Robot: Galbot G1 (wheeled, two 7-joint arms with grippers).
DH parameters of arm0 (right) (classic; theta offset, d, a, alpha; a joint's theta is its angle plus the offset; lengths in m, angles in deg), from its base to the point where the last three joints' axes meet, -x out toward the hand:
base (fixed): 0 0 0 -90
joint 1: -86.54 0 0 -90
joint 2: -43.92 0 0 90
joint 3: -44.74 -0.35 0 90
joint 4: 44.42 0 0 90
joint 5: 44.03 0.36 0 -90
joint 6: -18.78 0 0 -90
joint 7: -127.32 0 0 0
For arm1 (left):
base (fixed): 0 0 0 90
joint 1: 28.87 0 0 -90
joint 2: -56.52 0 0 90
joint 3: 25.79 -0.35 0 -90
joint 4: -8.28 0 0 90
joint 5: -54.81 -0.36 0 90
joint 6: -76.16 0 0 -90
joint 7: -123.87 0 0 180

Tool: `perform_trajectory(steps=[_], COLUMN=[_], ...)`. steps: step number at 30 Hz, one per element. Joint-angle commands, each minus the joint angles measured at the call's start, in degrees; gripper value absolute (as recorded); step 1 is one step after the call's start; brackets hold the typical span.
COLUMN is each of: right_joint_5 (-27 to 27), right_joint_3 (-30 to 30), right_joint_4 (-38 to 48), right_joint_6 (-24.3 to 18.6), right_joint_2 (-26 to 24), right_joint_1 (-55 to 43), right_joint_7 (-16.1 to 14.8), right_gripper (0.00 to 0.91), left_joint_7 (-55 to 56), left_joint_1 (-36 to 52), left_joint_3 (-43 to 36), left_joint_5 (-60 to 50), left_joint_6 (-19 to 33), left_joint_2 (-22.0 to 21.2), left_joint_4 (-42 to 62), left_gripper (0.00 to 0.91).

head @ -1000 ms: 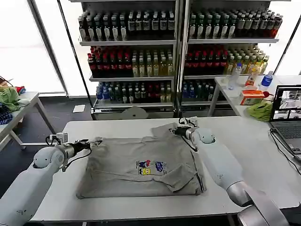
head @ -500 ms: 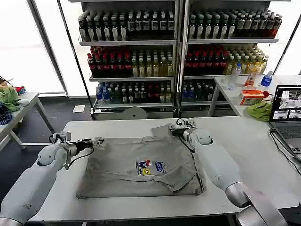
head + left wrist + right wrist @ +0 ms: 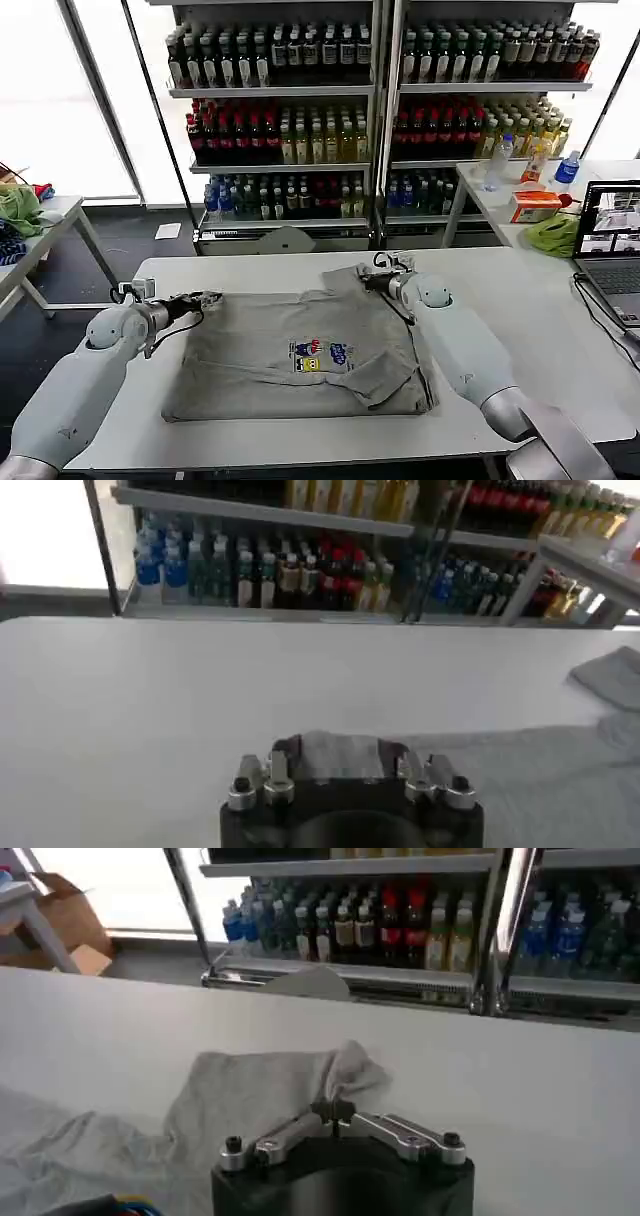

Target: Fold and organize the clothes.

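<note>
gripping the grey shirt (image 3: 300,350) on the table (image 3: 520,300): left pincer (image 3: 205,298) and right pincer (image 3: 366,279) clamped on its far corners.

Both arms are smooth white shells, thick and rounded, tapering to grey-silver wrist joints with thin black cables looping beside them. The left gripper (image 3: 205,298) and right gripper (image 3: 366,279) have black housings. Behind the fingers (image 3: 388,1131), silver linkage bars carry small dark screws.

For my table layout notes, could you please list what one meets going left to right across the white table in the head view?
Left gripper → grey shirt → right gripper → laptop.
</note>
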Motion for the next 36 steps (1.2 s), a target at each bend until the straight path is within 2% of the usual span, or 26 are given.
perform_trajectory(steps=[1, 10, 16, 26, 36], right_joint_5=[0.30, 1.06, 4.98, 11.57, 16.27], right_joint_3=[0.47, 0.30, -0.83, -4.35, -9.02], right_joint_4=[-0.44, -2.29, -6.09, -19.55, -35.66], right_joint_6=[-0.07, -0.08, -0.09, -0.08, -0.12], right_joint_2=[0.04, -0.28, -1.60, -5.57, -11.82], right_joint_1=[-0.08, 0.56, 1.47, 5.12, 15.55], right_joint_7=[-0.17, 0.24, 2.40, 7.03, 11.00], right_gripper=[0.000, 0.000, 0.000, 0.000, 0.000], left_joint_7=[-3.59, -3.62, -2.60, 0.02, 3.17], left_joint_1=[-0.89, -0.75, -1.31, -4.30, -14.58], left_joint_3=[0.32, 0.73, 1.67, 4.95, 14.45], left_joint_5=[-2.14, -1.98, -0.26, 3.48, 6.84], left_joint_6=[-0.20, 1.17, 1.72, 1.36, 0.59], left_joint_2=[-0.22, -0.51, 0.00, 1.31, 3.97], left_joint_4=[0.88, 0.50, -2.44, -10.25, -23.35], left_gripper=[0.010, 0.010, 0.010, 0.010, 0.010])
